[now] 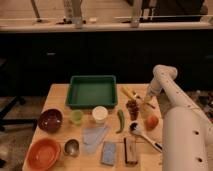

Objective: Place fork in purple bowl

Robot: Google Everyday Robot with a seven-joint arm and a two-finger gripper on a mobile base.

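Observation:
The purple bowl (50, 120) sits at the table's left side, round, dark and empty inside. My gripper (148, 98) hangs low over the back right of the table, just right of a yellow strip-like item (129, 93) and a bunch of dark grapes (132, 107). It is shut, and I see the fork between its fingers. The fork is slanted beside the yellow item. The bowl lies far to the left of the gripper, beyond the green tray (92, 91).
An orange bowl (43, 153) and a small metal cup (71, 147) stand at the front left. A green cup (76, 116), white cup (100, 114), green pepper (120, 120), orange fruit (151, 121), white-headed spoon (141, 133), blue sponge (108, 153) and brown bar (131, 150) fill the middle.

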